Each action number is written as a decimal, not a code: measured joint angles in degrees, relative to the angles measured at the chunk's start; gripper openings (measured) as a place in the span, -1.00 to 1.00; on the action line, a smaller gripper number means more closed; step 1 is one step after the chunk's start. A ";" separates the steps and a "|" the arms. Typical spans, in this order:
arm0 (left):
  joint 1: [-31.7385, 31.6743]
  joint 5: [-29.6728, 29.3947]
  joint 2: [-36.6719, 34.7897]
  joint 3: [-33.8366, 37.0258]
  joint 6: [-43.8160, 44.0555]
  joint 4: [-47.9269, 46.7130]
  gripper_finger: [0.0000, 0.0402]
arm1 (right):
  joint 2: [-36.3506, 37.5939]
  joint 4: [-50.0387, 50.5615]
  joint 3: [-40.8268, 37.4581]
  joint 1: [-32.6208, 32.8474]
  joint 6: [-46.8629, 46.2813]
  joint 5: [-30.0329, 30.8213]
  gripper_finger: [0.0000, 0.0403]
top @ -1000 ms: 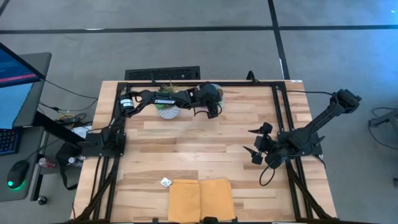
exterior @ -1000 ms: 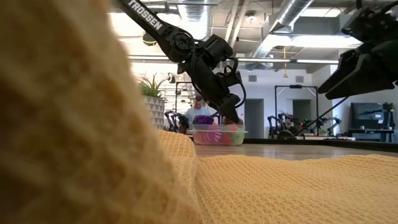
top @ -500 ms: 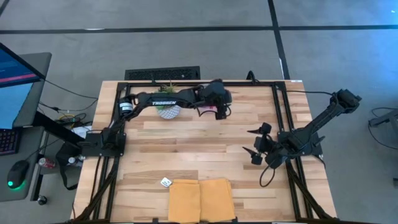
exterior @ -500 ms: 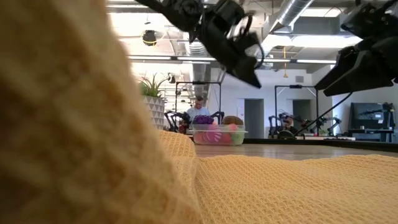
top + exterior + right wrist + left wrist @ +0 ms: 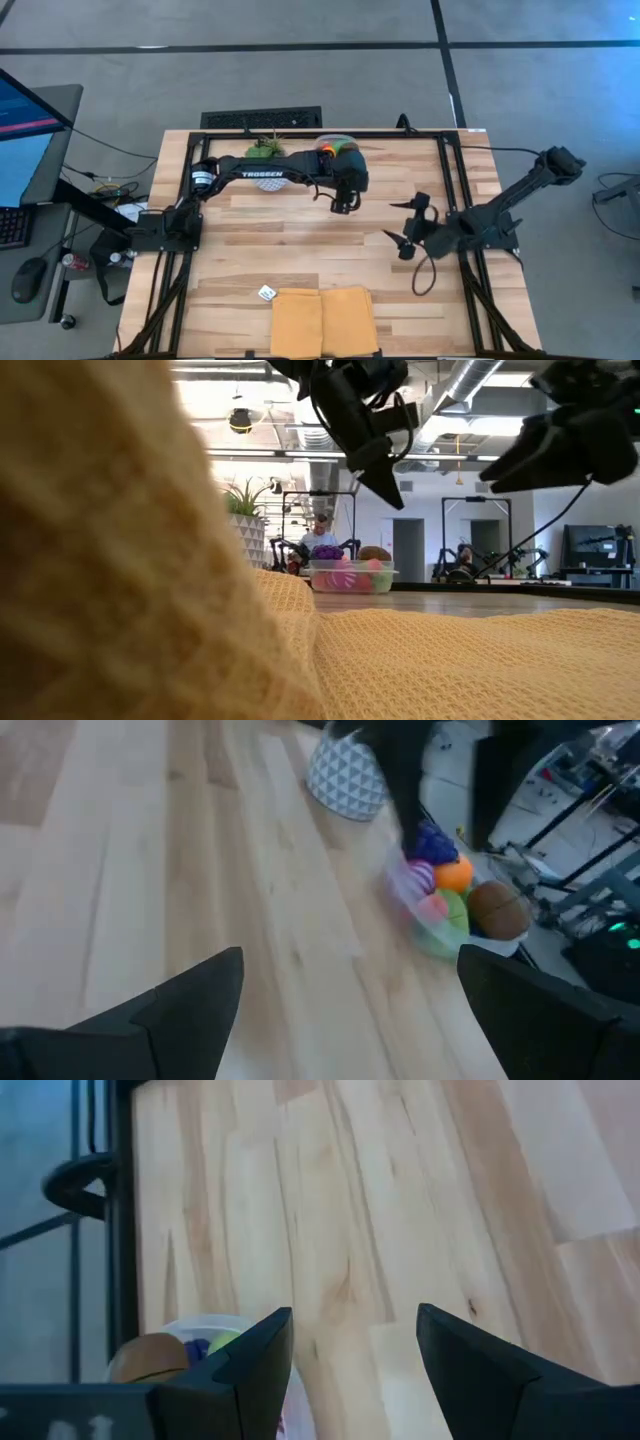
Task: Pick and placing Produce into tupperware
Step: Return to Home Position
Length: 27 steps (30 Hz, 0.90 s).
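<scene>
The clear tupperware stands near the table's far edge, filled with produce in purple, pink, orange, green and brown. My left gripper hangs high above the table just on the near side of it, open, with nothing between its fingers. In the low view the left gripper is well above the tupperware. My right gripper hovers open at the table's right, pointing toward the tupperware, and holds nothing.
A white patterned plant pot with a green plant stands left of the tupperware, partly under the left arm. A yellow cloth lies at the near edge, a small white tag beside it. Bare wood lies between.
My left gripper has risen from just over the tupperware and gone toward the table's near edge, rolling a little; the tupperware with its produce now shows uncovered and has stayed in place. My right gripper has tipped and shifted slightly.
</scene>
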<state>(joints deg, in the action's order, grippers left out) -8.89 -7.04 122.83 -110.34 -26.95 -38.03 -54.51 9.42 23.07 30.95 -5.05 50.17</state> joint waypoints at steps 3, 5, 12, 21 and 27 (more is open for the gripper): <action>-0.38 2.95 -0.34 0.02 1.64 0.46 0.03 | 1.32 -4.03 0.00 -6.15 5.97 -10.07 0.94; -0.58 6.28 -0.93 0.02 2.39 0.60 0.03 | 2.31 -8.14 -0.46 -9.87 10.40 -18.37 0.94; -0.50 15.02 -4.77 0.02 3.79 -1.84 0.03 | 5.52 -12.78 -2.61 -15.18 15.62 -23.01 0.94; -0.50 26.26 -13.91 0.60 1.36 -5.23 0.03 | 21.13 -20.07 -11.91 -27.98 17.08 -28.01 0.94; -0.48 29.15 -23.75 11.69 1.02 -1.55 0.03 | 29.40 -22.79 -16.60 -32.02 17.08 -40.88 0.94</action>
<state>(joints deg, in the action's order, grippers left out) -9.37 22.11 99.07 -98.65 -25.93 -39.57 -25.11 -13.37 6.47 -1.07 12.03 9.29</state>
